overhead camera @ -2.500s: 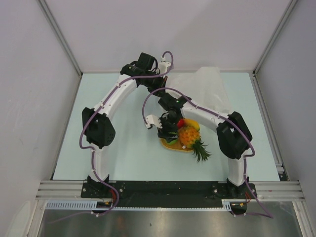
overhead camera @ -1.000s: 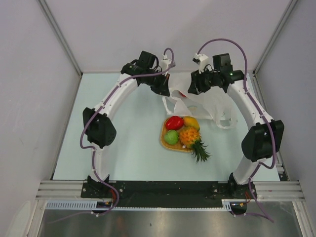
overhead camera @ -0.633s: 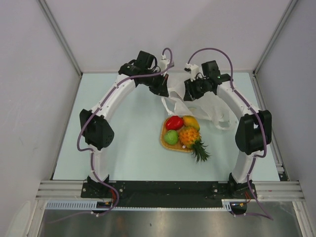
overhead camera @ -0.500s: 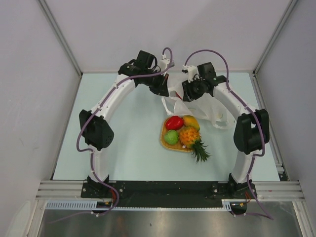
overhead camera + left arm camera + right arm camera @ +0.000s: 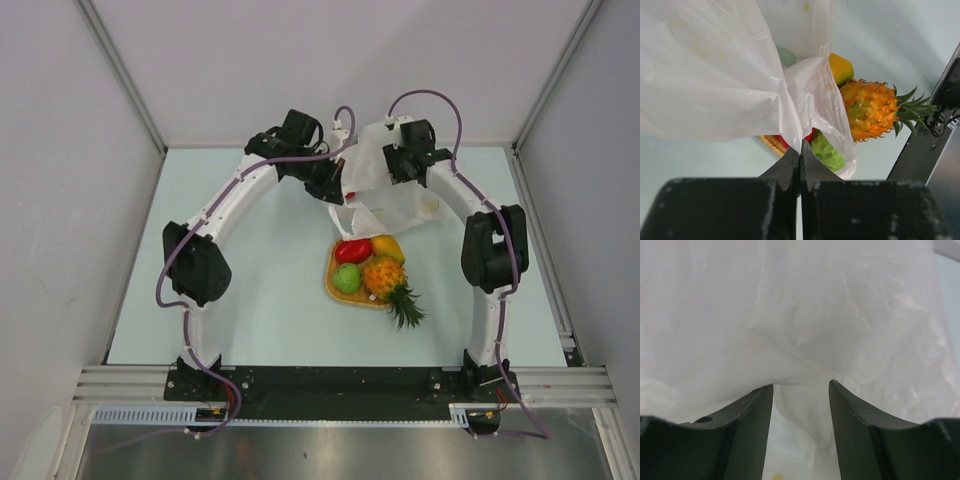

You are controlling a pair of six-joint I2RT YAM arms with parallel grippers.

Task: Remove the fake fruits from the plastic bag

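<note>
The white plastic bag (image 5: 378,185) hangs bunched between both grippers at the back of the table. My left gripper (image 5: 338,188) is shut on a gathered fold of the bag (image 5: 790,115). My right gripper (image 5: 392,162) is open with the bag's film (image 5: 800,325) lying against and between its fingers. The pineapple (image 5: 386,279), mango (image 5: 389,247), green apple (image 5: 346,278) and a red fruit (image 5: 352,250) lie on the orange woven tray (image 5: 352,297) below the bag. The left wrist view shows the pineapple (image 5: 871,108), mango (image 5: 840,68) and the apple (image 5: 827,151) behind the bag's film.
The pale table (image 5: 260,280) is walled at the back and both sides. A metal rail (image 5: 340,385) runs along the near edge by the arm bases. The left arm's elbow (image 5: 198,262) and right arm's elbow (image 5: 492,250) stand over the table's sides.
My right arm swung from the tray to the back and moved into the bag. The bag has been lifted and bunched between the grippers. The red fruit and green apple now show on the tray.
</note>
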